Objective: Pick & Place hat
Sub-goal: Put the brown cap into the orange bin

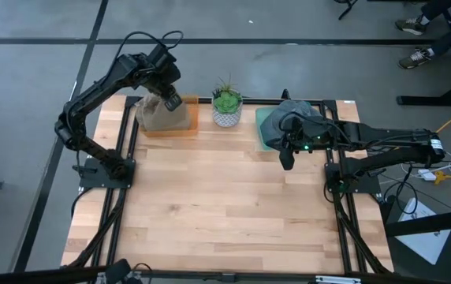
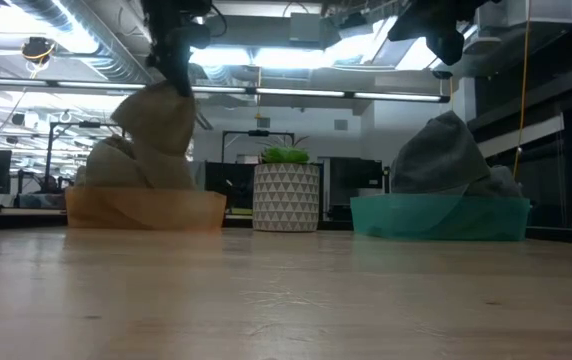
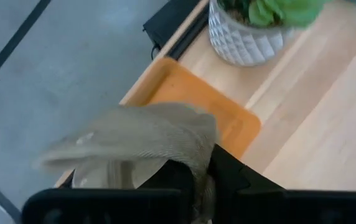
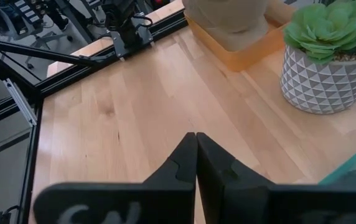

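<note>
A beige hat [image 1: 161, 115] sits in an orange tray [image 1: 186, 128] at the table's far left; in the low view the hat [image 2: 156, 140] is drawn up to a peak above the tray [image 2: 146, 210]. My left gripper [image 1: 169, 101] is shut on the hat. A grey hat [image 1: 292, 114] lies in a teal tray [image 1: 263, 134] at the far right. My right gripper [image 1: 287, 160] is shut and empty, above the table just near of the teal tray. My left gripper pinches a fold of the beige hat's cloth [image 3: 196, 165] between its two fingers, coming from above and pointing down. The hat's pinched part is pulled up into a peak [image 2: 171, 92]; its lower part rests in the orange tray.
A small potted succulent in a white patterned pot [image 1: 226, 106] stands between the two trays at the far edge. The wooden table [image 1: 225, 205] lies open toward its near edge. Black frame rails run along the table's sides.
</note>
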Controlling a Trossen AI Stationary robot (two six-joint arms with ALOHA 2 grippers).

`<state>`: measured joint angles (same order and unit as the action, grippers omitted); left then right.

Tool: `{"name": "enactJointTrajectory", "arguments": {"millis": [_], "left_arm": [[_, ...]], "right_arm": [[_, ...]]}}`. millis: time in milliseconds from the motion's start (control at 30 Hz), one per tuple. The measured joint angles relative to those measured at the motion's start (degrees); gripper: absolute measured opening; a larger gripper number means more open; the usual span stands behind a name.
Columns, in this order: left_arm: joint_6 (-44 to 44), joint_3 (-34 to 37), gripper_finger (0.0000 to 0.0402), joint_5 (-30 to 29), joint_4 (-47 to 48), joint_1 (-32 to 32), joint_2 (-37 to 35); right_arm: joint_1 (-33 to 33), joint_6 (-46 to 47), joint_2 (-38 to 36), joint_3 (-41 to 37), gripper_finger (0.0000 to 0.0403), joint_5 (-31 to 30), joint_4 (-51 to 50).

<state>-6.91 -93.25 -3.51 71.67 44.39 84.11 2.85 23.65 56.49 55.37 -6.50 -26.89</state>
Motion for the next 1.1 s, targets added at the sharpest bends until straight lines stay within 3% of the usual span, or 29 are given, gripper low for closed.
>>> {"name": "enactJointTrajectory", "arguments": {"millis": [500, 767, 1100], "left_arm": [[5.7, 0.0, 0.0017, -1.9, -1.5, -0.1, 7.6], [5.3, 0.0, 0.0017, -7.1, 3.9, 0.3, 5.1], [6.7, 0.0, 0.0017, -6.9, 2.4, 0.1, 4.7]], "right_arm": [[0.0, 1.4, 0.0, 0.0, 0.0004, 0.0, 0.0], [0.0, 1.3, 0.0, 0.0, 0.0004, 0.0, 0.0], [0.0, 0.3, 0.0, 0.0, 0.0004, 0.0, 0.0]]}}
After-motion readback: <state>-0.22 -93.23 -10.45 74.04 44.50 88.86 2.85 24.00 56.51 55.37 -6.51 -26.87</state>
